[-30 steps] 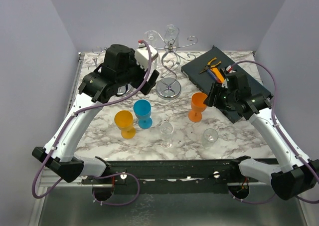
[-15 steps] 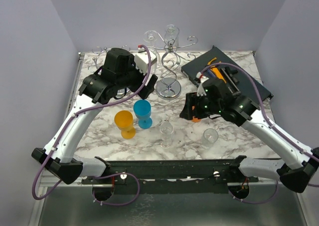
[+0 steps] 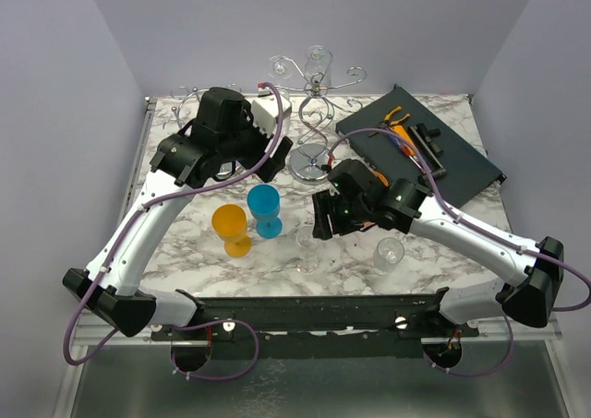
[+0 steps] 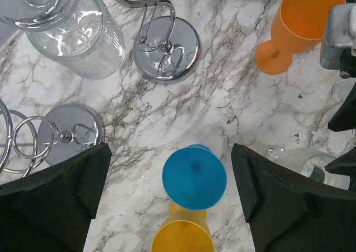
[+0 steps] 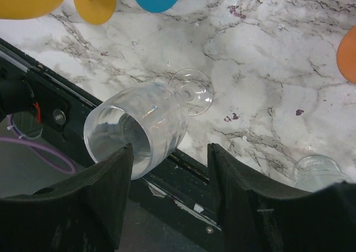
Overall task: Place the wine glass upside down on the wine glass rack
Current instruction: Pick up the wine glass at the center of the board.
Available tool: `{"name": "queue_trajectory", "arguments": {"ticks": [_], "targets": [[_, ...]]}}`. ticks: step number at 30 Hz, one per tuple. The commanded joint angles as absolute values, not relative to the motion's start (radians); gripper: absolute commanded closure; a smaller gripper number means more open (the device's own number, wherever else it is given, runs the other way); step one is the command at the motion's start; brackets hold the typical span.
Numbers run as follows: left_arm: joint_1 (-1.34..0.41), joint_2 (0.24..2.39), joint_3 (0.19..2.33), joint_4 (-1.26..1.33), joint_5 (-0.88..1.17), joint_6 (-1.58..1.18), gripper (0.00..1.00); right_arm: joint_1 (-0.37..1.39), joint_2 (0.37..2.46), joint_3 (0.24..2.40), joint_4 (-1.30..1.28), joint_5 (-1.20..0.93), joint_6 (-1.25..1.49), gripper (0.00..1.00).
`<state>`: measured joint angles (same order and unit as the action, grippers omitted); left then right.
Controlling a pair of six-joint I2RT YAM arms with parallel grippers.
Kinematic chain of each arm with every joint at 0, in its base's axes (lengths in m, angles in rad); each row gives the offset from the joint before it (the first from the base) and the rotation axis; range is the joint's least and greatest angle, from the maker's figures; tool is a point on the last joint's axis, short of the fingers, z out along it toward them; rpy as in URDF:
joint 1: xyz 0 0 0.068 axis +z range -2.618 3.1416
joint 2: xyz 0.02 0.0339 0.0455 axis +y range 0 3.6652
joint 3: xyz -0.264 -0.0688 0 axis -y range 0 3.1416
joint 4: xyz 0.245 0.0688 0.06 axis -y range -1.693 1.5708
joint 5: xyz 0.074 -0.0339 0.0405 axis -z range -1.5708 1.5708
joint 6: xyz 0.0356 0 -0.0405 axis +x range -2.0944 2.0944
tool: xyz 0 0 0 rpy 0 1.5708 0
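A clear wine glass [image 3: 308,247] stands upright near the table's front edge. My right gripper [image 3: 323,217] hovers open just above and behind it. In the right wrist view the glass bowl [image 5: 139,132] lies by the left finger, with nothing between the jaws of the right gripper [image 5: 169,147]. The silver wire rack [image 3: 314,100] stands at the back centre on a round base [image 4: 166,49], a clear glass [image 4: 75,35] beside it. My left gripper [image 4: 169,152] is open wide, high above the blue glass [image 4: 194,177].
A yellow glass [image 3: 230,229] and the blue glass [image 3: 265,208] stand left of centre. An orange glass [image 4: 303,24] sits behind the right arm. Another clear glass [image 3: 389,254] stands front right. A dark tool tray [image 3: 462,160] lies at the back right.
The right arm has swung left from beside the orange glass to over the clear wine glass at the front. The left arm has barely moved.
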<state>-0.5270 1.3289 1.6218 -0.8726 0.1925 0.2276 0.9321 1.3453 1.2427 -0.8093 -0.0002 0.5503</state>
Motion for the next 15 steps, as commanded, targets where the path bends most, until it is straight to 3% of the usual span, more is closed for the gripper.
{"name": "queue_trajectory", "arguments": {"ticks": [1,11,15], "targets": [[-0.520,1.338,1.647,-0.900,0.171,0.230,0.02,0.942,1.356,1.258,-0.801,0.027,0.565,0.40],[-0.519,1.341,1.649,-0.910,0.160,0.246,0.02,0.968,1.468,1.265,-0.791,0.059,0.563,0.48],[-0.519,1.336,1.649,-0.910,0.156,0.255,0.02,0.970,1.472,1.273,-0.802,0.084,0.561,0.64]]}}
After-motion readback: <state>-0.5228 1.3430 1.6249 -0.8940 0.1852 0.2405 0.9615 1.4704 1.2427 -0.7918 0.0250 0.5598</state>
